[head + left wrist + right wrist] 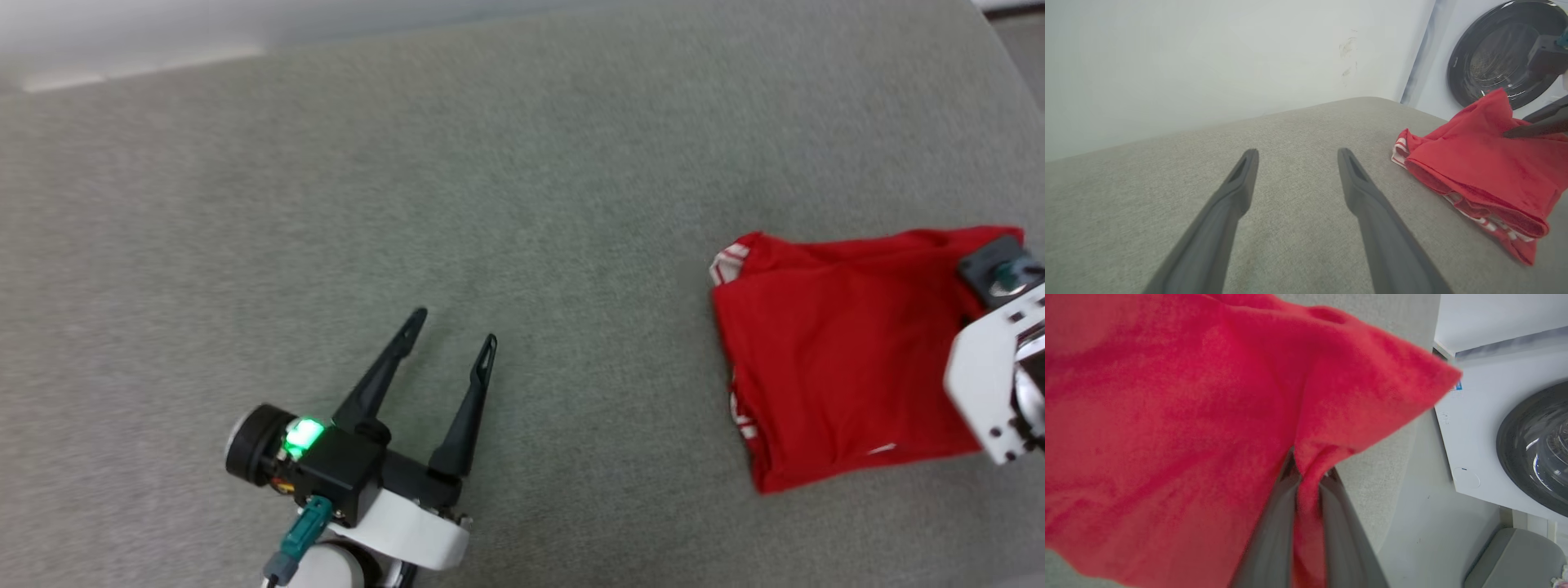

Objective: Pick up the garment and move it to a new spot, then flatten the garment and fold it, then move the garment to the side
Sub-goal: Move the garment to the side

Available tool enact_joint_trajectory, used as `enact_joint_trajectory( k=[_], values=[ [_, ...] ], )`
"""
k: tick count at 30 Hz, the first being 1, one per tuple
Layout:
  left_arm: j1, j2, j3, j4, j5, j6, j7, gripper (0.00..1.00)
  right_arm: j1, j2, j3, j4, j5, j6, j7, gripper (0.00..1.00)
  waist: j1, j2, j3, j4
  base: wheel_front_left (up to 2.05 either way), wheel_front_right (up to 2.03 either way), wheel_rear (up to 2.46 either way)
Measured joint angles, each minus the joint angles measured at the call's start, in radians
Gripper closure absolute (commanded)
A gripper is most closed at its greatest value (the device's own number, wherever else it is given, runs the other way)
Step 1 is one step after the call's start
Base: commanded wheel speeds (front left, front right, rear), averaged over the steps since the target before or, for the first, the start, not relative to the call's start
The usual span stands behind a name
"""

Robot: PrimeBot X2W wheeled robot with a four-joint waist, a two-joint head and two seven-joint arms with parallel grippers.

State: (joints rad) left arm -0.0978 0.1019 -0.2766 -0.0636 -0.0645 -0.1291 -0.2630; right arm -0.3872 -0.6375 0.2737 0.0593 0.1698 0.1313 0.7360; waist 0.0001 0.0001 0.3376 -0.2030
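Right tool [1310, 470] clamped on the folded garment [841, 351].
Left tool [454, 327] spread apart above the grey counter [490, 163]; washing machine [1498, 53] stands beyond.

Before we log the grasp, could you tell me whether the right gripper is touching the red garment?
Touching. The right wrist view shows the garment pinched between the fingers of the right gripper.

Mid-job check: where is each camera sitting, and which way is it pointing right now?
Head view: up high, facing down onto the grey cushion; left end effector open at lower left, right wrist at the right edge.
Left wrist view: low over the cushion, facing wall and washing machine; own spread fingers.
Right wrist view: close against the garment; right end effector shut on it.
Shared: both wrist views show garment and washing machine.
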Motion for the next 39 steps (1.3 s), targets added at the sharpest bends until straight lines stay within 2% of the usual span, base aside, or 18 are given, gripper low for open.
enact_joint_trajectory(
  k=[6, 7, 15, 16, 17, 22, 29, 30, 31, 33, 35, 39],
  values=[
    [-0.042, 0.042, -0.014, -0.046, 0.003, 0.000, 0.000, 0.00, -0.069, -0.059, -0.033, 0.105, -0.024, 0.000, -0.096, 1.00, 0.0000, 0.0000, 0.092, -0.049, 0.00, 0.00, 0.00],
    [-0.058, 0.056, -0.017, -0.063, 0.009, 0.000, 0.000, 0.00, -0.103, -0.090, -0.042, 0.164, -0.039, 0.000, -0.145, 1.00, 0.0000, 0.0000, 0.130, -0.063, 0.00, 0.00, 0.00],
    [-0.112, 0.107, -0.016, -0.122, 0.016, 0.000, 0.000, 0.00, -0.218, -0.133, -0.061, 0.393, -0.106, 0.000, -0.345, 1.00, 0.0001, 0.0000, 0.257, -0.095, 0.00, 0.00, 0.00],
    [-0.112, 0.107, -0.016, -0.122, 0.016, 0.000, 0.000, 0.00, -0.218, -0.133, -0.061, 0.393, -0.106, 0.000, -0.345, 1.00, 0.0001, 0.0000, 0.257, -0.095, 0.00, 0.00, 0.00],
    [-0.124, 0.111, -0.013, -0.138, 0.017, 0.000, 0.000, 0.00, -0.244, -0.135, -0.078, 0.453, -0.118, 0.000, -0.388, 1.00, 0.0001, 0.0000, 0.283, -0.095, 0.00, 0.00, 0.00],
    [-0.138, 0.116, -0.007, -0.164, 0.019, 0.000, 0.000, 0.00, -0.299, -0.131, -0.131, 0.575, -0.154, 0.000, -0.464, 1.00, 0.0001, 0.0000, 0.326, -0.085, 0.00, 0.00, 0.00],
    [-0.139, 0.114, -0.007, -0.158, 0.021, -0.002, 0.000, 0.00, -0.356, -0.086, -0.179, 0.669, -0.206, 0.000, -0.519, 1.00, 0.0000, 0.0000, 0.330, -0.070, 0.00, 0.00, 0.00],
    [-0.139, 0.112, -0.008, -0.153, 0.020, -0.002, 0.000, 0.00, -0.358, -0.082, -0.179, 0.674, -0.218, 0.000, -0.527, 0.04, 0.0000, 0.0000, 0.325, -0.069, 0.00, 0.00, 0.00],
    [-0.140, 0.108, -0.008, -0.147, 0.018, -0.002, 0.000, 0.00, -0.359, -0.077, -0.185, 0.679, -0.224, 0.000, -0.533, 0.00, 0.0000, 0.0000, 0.318, -0.067, 0.00, 0.00, 0.00],
    [-0.140, 0.103, -0.009, -0.142, 0.016, -0.002, 0.000, 0.00, -0.362, -0.074, -0.188, 0.682, -0.234, 0.000, -0.542, 0.00, 0.0000, 0.0000, 0.310, -0.064, 0.00, 0.00, 0.00],
    [-0.140, 0.081, -0.008, -0.135, 0.005, -0.002, 0.000, 0.00, -0.368, -0.080, -0.183, 0.665, -0.290, 0.000, -0.575, 0.00, 0.0000, 0.0000, 0.279, -0.054, 0.00, 0.00, 0.00],
    [-0.136, 0.049, -0.001, -0.121, -0.011, -0.002, 0.000, 0.00, -0.372, -0.065, -0.190, 0.630, -0.297, 0.000, -0.597, 0.00, 0.0000, 0.0000, 0.221, -0.037, 0.00, 0.00, 0.00]
  ],
)
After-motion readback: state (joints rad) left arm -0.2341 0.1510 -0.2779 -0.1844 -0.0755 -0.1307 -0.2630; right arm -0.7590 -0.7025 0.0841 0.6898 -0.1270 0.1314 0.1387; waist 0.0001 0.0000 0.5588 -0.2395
